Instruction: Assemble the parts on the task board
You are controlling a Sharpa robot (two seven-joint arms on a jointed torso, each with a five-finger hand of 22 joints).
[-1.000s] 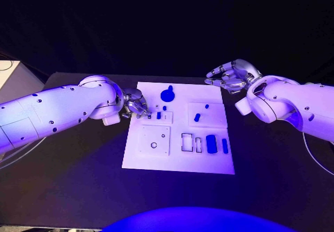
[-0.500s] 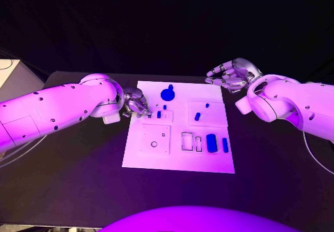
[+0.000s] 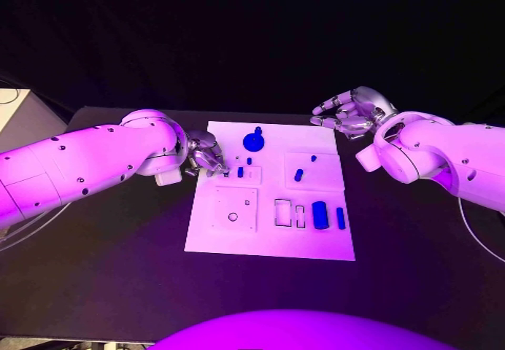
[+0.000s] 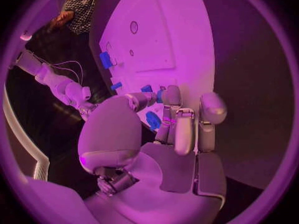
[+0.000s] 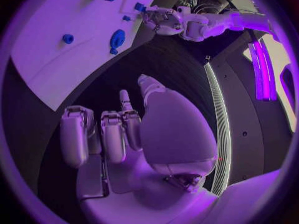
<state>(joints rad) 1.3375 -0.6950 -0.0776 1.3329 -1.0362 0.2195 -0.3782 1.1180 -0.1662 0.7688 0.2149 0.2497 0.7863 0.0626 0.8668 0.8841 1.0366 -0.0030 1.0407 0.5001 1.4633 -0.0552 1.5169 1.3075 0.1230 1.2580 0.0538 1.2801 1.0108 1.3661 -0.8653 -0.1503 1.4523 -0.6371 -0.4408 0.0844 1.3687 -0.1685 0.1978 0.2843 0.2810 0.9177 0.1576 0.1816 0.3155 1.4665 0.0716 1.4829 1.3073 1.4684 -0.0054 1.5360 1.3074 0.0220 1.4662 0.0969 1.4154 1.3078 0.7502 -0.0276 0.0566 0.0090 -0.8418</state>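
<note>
The white task board (image 3: 271,240) lies mid-table. On it are a large round blue part with a knob (image 3: 254,141), two small blue parts (image 3: 240,173) (image 3: 249,161), an oblong part (image 3: 299,175), a tiny one (image 3: 312,158), and a block (image 3: 320,216) beside a slim bar (image 3: 340,216). My left hand (image 3: 207,159) hovers at the board's left edge, fingers bent, fingertips (image 4: 170,92) close to the small parts (image 4: 147,88), pinching a small blue part. My right hand (image 3: 347,113) hangs off the board's far right corner, fingers loosely curled and apart, nothing in it (image 5: 118,129).
Two unfilled rectangular slots (image 3: 283,213) sit left of the block, and a square plate with a round hole (image 3: 233,217) lies at the board's near left. Black table (image 3: 116,270) surrounds the board. A pale box (image 3: 19,117) stands at the far left.
</note>
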